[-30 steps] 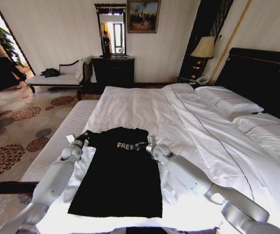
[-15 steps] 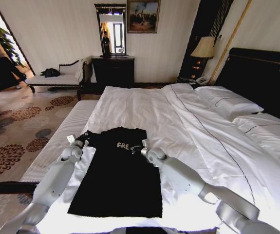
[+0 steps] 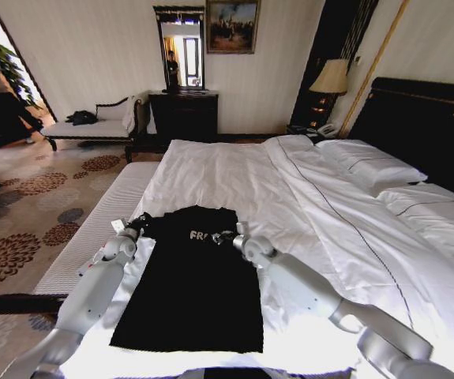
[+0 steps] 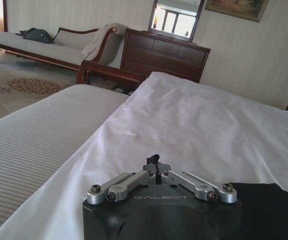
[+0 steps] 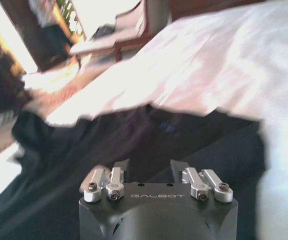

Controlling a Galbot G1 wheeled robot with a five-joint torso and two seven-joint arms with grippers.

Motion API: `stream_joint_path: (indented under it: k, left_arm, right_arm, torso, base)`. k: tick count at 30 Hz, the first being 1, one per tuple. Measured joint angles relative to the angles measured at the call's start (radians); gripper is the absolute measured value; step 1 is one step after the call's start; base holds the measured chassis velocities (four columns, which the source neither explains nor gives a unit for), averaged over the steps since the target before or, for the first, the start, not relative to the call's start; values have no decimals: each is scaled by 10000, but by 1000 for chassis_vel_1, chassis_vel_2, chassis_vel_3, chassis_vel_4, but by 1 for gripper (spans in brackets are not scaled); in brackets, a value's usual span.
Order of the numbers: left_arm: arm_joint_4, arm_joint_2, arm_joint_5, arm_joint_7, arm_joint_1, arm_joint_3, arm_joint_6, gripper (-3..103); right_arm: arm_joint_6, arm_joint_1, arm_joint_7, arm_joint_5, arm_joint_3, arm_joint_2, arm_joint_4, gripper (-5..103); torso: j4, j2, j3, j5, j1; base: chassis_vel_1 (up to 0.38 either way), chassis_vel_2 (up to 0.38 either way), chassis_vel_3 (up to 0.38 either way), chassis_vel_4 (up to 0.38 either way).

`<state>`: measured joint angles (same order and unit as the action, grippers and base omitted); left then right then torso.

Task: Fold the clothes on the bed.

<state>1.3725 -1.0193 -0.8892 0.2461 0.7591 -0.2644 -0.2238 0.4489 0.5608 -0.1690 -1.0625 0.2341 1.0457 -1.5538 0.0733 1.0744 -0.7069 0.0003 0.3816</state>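
Bed [image 3: 234,170]: wide, white sheets, pillows against the dark headboard.
T-shirt [image 3: 191,288]: black, lay flat near the bed's foot-side edge, collar toward the bed's middle, hem toward the robot; white chest lettering partly covered by the right arm.
Left gripper [image 3: 138,223]: rested at the shirt's left shoulder, near the bed's left edge; in its wrist view the fingers were drawn together to a clenched tip over white sheet, black fabric just beside.
Right gripper [image 3: 220,237]: lay over the shirt's chest lettering; in its wrist view the fingers [image 5: 122,166] stood apart, released, above the dark cloth.
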Motion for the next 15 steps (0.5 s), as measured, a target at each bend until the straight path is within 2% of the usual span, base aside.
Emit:
stream_joint_path:
  k: [1,4,7,9,10,12,13,15]
  left_arm:
    - [61,0,7,33,29,-4,-2,0]
    - [219,18,8,68,99,-10,-7,0]
    - [272,49,47,77,131,-14,-4,0]
    - [309,65,198,77,149,-12,26,0]
    - [309,65,198,77,149,-12,26,0]
    - [624,75,332,120,205,76,61,0]
    - [624,75,332,120,205,76,61,0]
    - [1179,117,358,159,249,379,53,0]
  right_arm:
    - [-2,186,-45,-84,-371,-135,-201,48]
    - [-126,848,-127,-184,-1337,-614,-704,65]
    - [-209,1364,-133,-177,-1860,-922,-956,71]
    - [-244,1828,-134,-160,-2253,-1111,-1148,82]
    - [-244,1828,-134,-160,-2253,-1111,-1148,82]
    - [-269,2531,-133,-117,-2814,-1307,-1404,91]
    - [-269,2531,-133,-117,-2814,-1307,-1404,91]
    - [-278,3148,-133,-82,-3415,-1419,-1556,99]
  torso:
    - [-1,0,0,-1,0]
    - [3,0,1,0,-1]
    - [3,0,1,0,0]
    - [3,0,1,1,0]
    - [3,0,1,1,0]
    - [-1,0,1,0,0]
    - [-1,0,1,0,0]
    - [2,0,2,0,-1]
  base:
    - [0,0,0,0]
    - [0,0,0,0]
    - [0,0,0,0]
    - [0,0,0,0]
    - [0,0,0,0]
    - [0,0,0,0]
    - [0,0,0,0]
    - [0,0,0,0]
